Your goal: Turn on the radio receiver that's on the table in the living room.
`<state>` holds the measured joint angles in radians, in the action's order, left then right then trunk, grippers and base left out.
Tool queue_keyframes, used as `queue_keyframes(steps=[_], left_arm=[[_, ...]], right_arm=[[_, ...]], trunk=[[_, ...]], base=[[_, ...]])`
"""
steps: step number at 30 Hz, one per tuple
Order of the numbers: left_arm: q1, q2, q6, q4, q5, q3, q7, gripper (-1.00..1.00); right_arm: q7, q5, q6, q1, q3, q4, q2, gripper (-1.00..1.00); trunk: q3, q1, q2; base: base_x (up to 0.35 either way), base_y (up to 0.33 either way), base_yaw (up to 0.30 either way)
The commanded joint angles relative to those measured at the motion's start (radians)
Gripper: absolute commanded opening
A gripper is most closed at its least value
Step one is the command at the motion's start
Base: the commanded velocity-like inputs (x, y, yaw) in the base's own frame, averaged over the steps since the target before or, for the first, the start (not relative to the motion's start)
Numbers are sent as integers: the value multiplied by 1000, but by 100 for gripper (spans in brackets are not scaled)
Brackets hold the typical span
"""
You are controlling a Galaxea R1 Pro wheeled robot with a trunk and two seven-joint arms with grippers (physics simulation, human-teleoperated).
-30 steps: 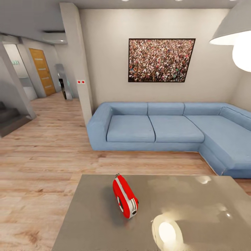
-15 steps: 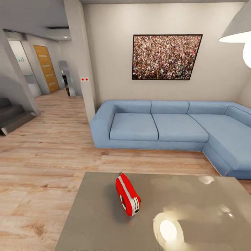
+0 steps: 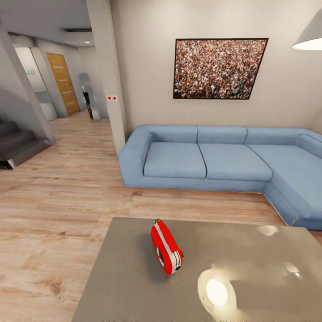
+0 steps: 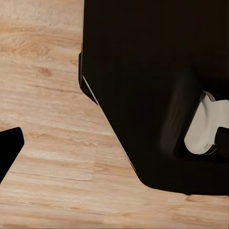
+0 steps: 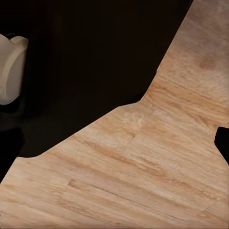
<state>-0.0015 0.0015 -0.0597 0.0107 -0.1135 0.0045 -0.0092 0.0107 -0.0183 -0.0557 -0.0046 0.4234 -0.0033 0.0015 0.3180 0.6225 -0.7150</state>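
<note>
— Looking for either pincer: what shows?
— Both; wrist views show fingertips wide apart, with dark robot body over plank floor [image 5: 143, 181], so both are open.
— The radio receiver [image 3: 166, 246]?
— Untouched, on edge, on the tabletop [image 3: 134, 286], left of centre. Only the head view shows it, with the sofa [image 3: 210, 161] beyond. Reaching and switching remain.

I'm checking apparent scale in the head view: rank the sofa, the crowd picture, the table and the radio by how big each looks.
1. Blue sofa and table: similar spans; the table is cropped and nearer, so unranked.
2. Crowd picture.
3. Radio receiver, smallest.
</note>
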Motion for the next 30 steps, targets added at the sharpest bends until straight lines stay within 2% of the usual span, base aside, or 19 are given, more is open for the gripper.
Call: queue_keyframes(steps=[1, 30], left_arm=[[0, 0, 0, 0, 0, 0, 0, 100], [0, -1, 0, 0, 0, 0, 0, 100]], right_arm=[[0, 0, 0, 0, 0, 0, 0, 100], [0, 0, 0, 0, -2, 0, -2, 100]], trunk=[[2, 0, 0], [48, 0, 0]], base=[[0, 0, 16], [0, 0, 1]])
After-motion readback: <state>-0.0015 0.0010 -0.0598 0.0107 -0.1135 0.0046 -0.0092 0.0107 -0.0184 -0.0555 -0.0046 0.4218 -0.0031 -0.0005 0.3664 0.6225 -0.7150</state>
